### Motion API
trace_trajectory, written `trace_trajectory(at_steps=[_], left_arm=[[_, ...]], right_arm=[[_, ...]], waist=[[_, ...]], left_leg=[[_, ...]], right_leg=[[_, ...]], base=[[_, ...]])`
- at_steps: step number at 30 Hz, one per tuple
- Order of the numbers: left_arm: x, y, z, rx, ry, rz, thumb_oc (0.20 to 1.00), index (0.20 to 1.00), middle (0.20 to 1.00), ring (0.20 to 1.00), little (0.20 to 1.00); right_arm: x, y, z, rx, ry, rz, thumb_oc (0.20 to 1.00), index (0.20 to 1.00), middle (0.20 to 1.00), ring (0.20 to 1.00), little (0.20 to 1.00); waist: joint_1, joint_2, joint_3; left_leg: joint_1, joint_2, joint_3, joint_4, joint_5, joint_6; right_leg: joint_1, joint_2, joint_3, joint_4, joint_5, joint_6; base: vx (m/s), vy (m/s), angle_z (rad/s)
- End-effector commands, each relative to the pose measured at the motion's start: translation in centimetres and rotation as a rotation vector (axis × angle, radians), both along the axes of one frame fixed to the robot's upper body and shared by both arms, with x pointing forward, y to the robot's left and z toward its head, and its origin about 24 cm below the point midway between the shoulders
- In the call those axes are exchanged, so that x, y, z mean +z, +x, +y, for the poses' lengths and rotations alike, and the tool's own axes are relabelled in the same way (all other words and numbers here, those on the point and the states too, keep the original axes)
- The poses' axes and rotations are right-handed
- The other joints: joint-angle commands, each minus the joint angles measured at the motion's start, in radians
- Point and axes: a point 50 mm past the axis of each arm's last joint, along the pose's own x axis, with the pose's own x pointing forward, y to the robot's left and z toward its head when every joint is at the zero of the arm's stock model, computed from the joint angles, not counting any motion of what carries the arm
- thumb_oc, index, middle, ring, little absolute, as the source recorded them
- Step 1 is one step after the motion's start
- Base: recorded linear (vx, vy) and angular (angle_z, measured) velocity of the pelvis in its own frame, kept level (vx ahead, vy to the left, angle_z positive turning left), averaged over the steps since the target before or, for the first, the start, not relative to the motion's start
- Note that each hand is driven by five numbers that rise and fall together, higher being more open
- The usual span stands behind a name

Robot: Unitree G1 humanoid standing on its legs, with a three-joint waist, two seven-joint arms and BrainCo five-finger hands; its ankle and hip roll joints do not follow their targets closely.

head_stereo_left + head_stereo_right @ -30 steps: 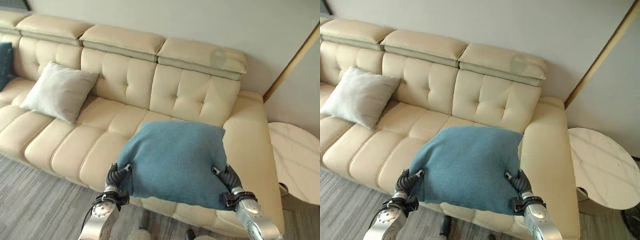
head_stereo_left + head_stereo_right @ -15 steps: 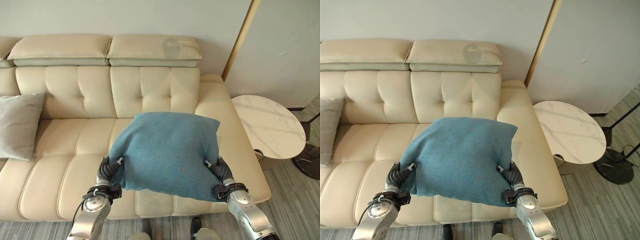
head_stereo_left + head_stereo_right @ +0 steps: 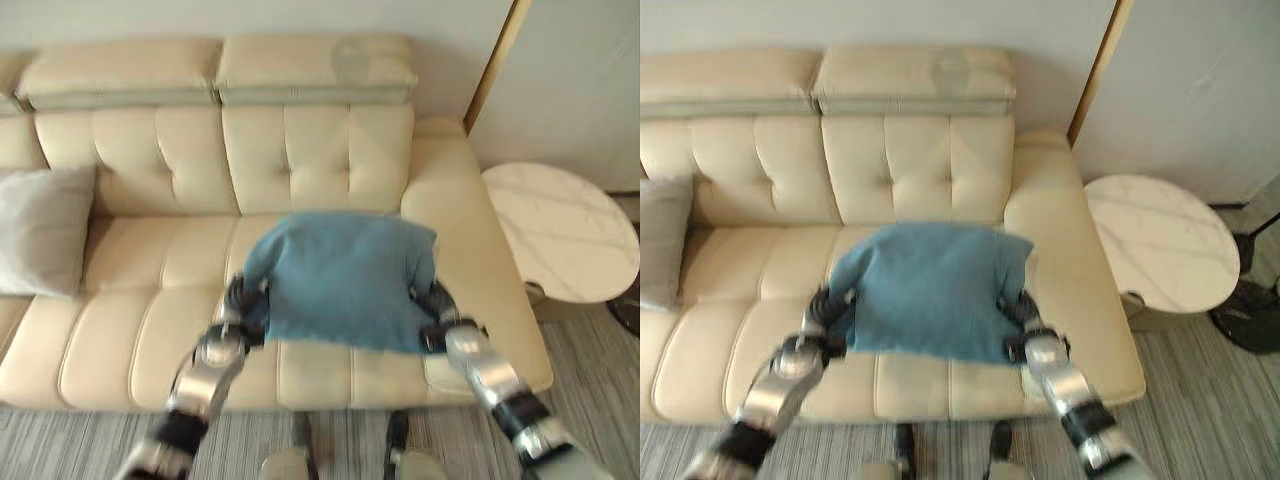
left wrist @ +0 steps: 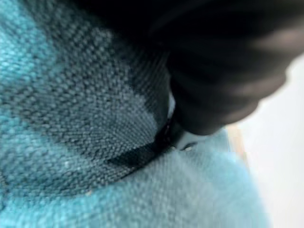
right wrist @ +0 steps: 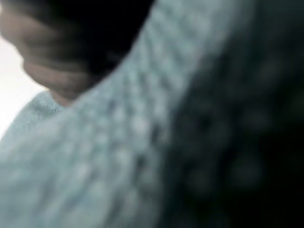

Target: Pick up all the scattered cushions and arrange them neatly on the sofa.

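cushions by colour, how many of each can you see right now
Teal cushion: 1, held over the sofa seat between the left robot hand and the right robot hand.
Light grey cushion: 1, leaning against the sofa back.
Total: 2

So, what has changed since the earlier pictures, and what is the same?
The blue cushion has gone a little forward at about the same height, over the seat at the sofa end near the round side table; the camera has also turned. The left hand and right hand still grip its sides. The grey cushion stays in place.
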Motion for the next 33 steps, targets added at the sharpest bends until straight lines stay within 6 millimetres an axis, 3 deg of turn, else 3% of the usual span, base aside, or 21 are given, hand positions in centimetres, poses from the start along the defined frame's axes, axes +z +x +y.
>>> trace_trajectory(at_steps=[1, 2, 4, 6, 7, 11, 12, 13, 15, 16, 17, 20, 24, 25, 26, 27, 30, 33], left_arm=[[15.6, -0.5, -3.9, -0.189, 0.158, -0.604, 0.200, 0.200, 0.200, 0.200, 0.200], [17.3, -0.7, -3.9, -0.172, 0.194, -0.659, 0.200, 0.200, 0.200, 0.200, 0.200], [22.4, -1.5, -3.8, -0.018, 0.354, -0.845, 0.200, 0.200, 0.200, 0.200, 0.200], [24.1, -1.6, -3.5, 0.105, 0.449, -0.908, 0.200, 0.200, 0.200, 0.200, 0.200], [25.9, -1.0, -2.5, 0.338, 0.662, -0.934, 0.200, 0.200, 0.200, 0.200, 0.200], [28.2, -0.9, -2.8, 0.525, 0.921, -0.948, 0.200, 0.200, 0.200, 0.200, 0.200], [29.0, -0.9, -3.2, 0.563, 0.939, -0.957, 0.200, 0.200, 0.200, 0.200, 0.200], [29.0, -0.8, -3.1, 0.571, 0.944, -0.945, 0.200, 0.200, 0.200, 0.200, 0.200], [28.8, -0.6, -2.7, 0.597, 0.963, -0.918, 0.200, 0.200, 0.200, 0.200, 0.200], [28.4, -0.2, -2.5, 0.598, 0.982, -0.878, 0.642, 0.642, 0.642, 0.642, 0.642], [28.1, 0.1, -2.8, 0.581, 0.986, -0.857, 1.000, 1.000, 1.000, 1.000, 1.000], [27.2, 1.0, -2.4, 0.554, 0.988, -0.759, 1.000, 1.000, 1.000, 1.000, 1.000], [25.9, 1.9, -1.4, 0.490, 0.830, -0.637, 1.000, 1.000, 1.000, 1.000, 1.000], [24.9, 2.4, -1.0, 0.413, 0.611, -0.559, 1.000, 1.000, 1.000, 1.000, 1.000], [23.0, 3.2, -0.3, 0.252, 0.172, -0.453, 1.000, 1.000, 1.000, 1.000, 1.000], [22.3, 3.3, 0.2, 0.192, -0.009, -0.443, 1.000, 1.000, 1.000, 1.000, 1.000], [21.0, 3.5, 1.3, 0.171, -0.090, -0.419, 1.000, 1.000, 1.000, 1.000, 1.000], [17.8, 3.4, 3.9, 0.173, -0.148, -0.358, 1.000, 1.000, 1.000, 1.000, 1.000]], right_arm=[[12.9, -0.3, 4.8, 0.167, 0.039, -0.537, 0.200, 0.200, 0.200, 0.200, 0.200], [14.9, -0.4, 4.8, 0.163, 0.028, -0.605, 0.200, 0.200, 0.200, 0.200, 0.200], [21.1, -1.5, 5.1, 0.125, -0.019, -0.837, 0.200, 0.200, 0.200, 0.200, 0.200], [23.8, -2.2, 5.3, 0.075, -0.069, -0.957, 0.200, 0.200, 0.200, 0.200, 0.200], [26.5, -2.7, 5.9, -0.053, -0.201, -1.100, 0.200, 0.200, 0.200, 0.200, 0.200], [27.4, -2.2, 6.2, -0.207, -0.405, -1.150, 0.200, 0.200, 0.200, 0.200, 0.200], [27.8, -1.8, 6.3, -0.265, -0.483, -1.141, 0.906, 0.906, 0.906, 0.906, 0.906], [27.6, -1.5, 6.4, -0.280, -0.515, -1.127, 1.000, 1.000, 1.000, 1.000, 1.000], [27.2, -0.9, 5.7, -0.324, -0.583, -1.086, 1.000, 1.000, 1.000, 1.000, 1.000], [26.8, -0.5, 5.4, -0.334, -0.616, -1.057, 1.000, 1.000, 1.000, 1.000, 1.000], [26.6, -0.3, 5.0, -0.342, -0.642, -1.033, 1.000, 1.000, 1.000, 1.000, 1.000], [25.6, 0.7, 4.2, -0.351, -0.683, -0.936, 1.000, 1.000, 1.000, 1.000, 1.000], [23.9, 1.8, 2.8, -0.346, -0.688, -0.801, 1.000, 1.000, 1.000, 1.000, 1.000], [22.9, 2.3, 1.8, -0.351, -0.667, -0.713, 1.000, 1.000, 1.000, 1.000, 1.000], [20.7, 3.0, -0.5, -0.366, -0.586, -0.557, 1.000, 1.000, 1.000, 1.000, 1.000], [19.6, 3.2, -1.3, -0.374, -0.526, -0.511, 1.000, 1.000, 1.000, 1.000, 1.000], [18.0, 3.3, -1.7, -0.367, -0.438, -0.477, 1.000, 1.000, 1.000, 1.000, 1.000], [14.6, 3.2, -2.6, -0.351, -0.291, -0.413, 1.000, 1.000, 1.000, 1.000, 1.000]], waist=[[0.006, -0.062, 0.009], [0.005, -0.064, 0.010], [0.006, -0.064, 0.024], [0.007, -0.066, 0.027], [0.013, -0.065, 0.036], [0.016, -0.057, 0.036], [0.016, -0.056, 0.034], [0.018, -0.056, 0.033], [0.022, -0.054, 0.032], [0.022, -0.056, 0.030], [0.022, -0.058, 0.026], [0.018, -0.069, 0.013], [0.018, -0.082, -0.001], [0.018, -0.086, -0.004], [0.018, -0.080, -0.004], [0.019, -0.074, -0.006], [0.015, -0.067, 0.000], [0.010, -0.056, 0.005]], left_leg=[[-0.034, -0.021, -0.044, 0.064, -0.170, -0.031], [-0.072, -0.023, -0.052, 0.082, -0.172, -0.031], [-0.184, -0.017, -0.081, 0.144, -0.204, -0.037], [-0.282, -0.018, -0.094, 0.201, -0.219, -0.035], [-0.426, -0.017, -0.112, 0.280, -0.232, -0.031], [-0.597, -0.025, -0.141, 0.366, -0.245, -0.017], [-0.658, -0.027, -0.148, 0.387, -0.247, -0.014], [-0.678, -0.028, -0.151, 0.386, -0.245, -0.013], [-0.705, -0.035, -0.157, 0.379, -0.241, -0.013], [-0.718, -0.039, -0.159, 0.375, -0.236, -0.013], [-0.725, -0.040, -0.159, 0.367, -0.232, -0.014], [-0.739, -0.048, -0.159, 0.345, -0.217, -0.018], [-0.740, -0.053, -0.162, 0.320, -0.202, -0.021], [-0.729, -0.055, -0.164, 0.308, -0.196, -0.024], [-0.669, -0.053, -0.169, 0.268, -0.185, -0.027], [-0.617, -0.057, -0.169, 0.244, -0.180, -0.030], [-0.537, -0.058, -0.162, 0.204, -0.175, -0.033], [-0.407, -0.063, -0.155, 0.148, -0.168, -0.036]], right_leg=[[-0.053, -0.028, 0.060, 0.051, -0.146, 0.041], [-0.092, -0.031, 0.061, 0.070, -0.149, 0.040], [-0.203, -0.036, 0.068, 0.140, -0.178, 0.050], [-0.298, -0.040, 0.074, 0.193, -0.190, 0.049], [-0.432, -0.055, 0.081, 0.270, -0.199, 0.050], [-0.595, -0.067, 0.091, 0.361, -0.217, 0.049], [-0.645, -0.070, 0.088, 0.379, -0.220, 0.050], [-0.662, -0.072, 0.088, 0.377, -0.219, 0.050], [-0.689, -0.072, 0.084, 0.380, -0.217, 0.050], [-0.698, -0.072, 0.086, 0.374, -0.214, 0.050], [-0.704, -0.073, 0.083, 0.370, -0.211, 0.050], [-0.719, -0.069, 0.082, 0.354, -0.200, 0.050], [-0.718, -0.064, 0.077, 0.336, -0.186, 0.050], [-0.704, -0.063, 0.073, 0.320, -0.179, 0.049], [-0.645, -0.059, 0.066, 0.282, -0.166, 0.050], [-0.597, -0.055, 0.060, 0.262, -0.162, 0.053], [-0.526, -0.052, 0.053, 0.226, -0.155, 0.055], [-0.409, -0.045, 0.045, 0.179, -0.149, 0.057]], base=[[-0.07, -0.020, 0.14], [-0.09, -0.026, 0.17], [-0.01, -0.037, 0.13], [-0.07, -0.024, 0.28], [-0.15, -0.020, 0.25], [-0.06, 0.015, 0.22], [0.01, 0.003, 0.26], [0.00, -0.007, 0.14], [0.02, -0.003, 0.07], [0.03, -0.018, 0.06], [0.01, -0.024, 0.06], [0.00, -0.011, 0.08], [-0.01, -0.013, 0.04], [-0.07, -0.032, -0.06], [-0.08, -0.010, -0.05], [-0.07, 0.017, -0.06], [0.00, 0.016, -0.04], [0.01, 0.051, 0.01]])
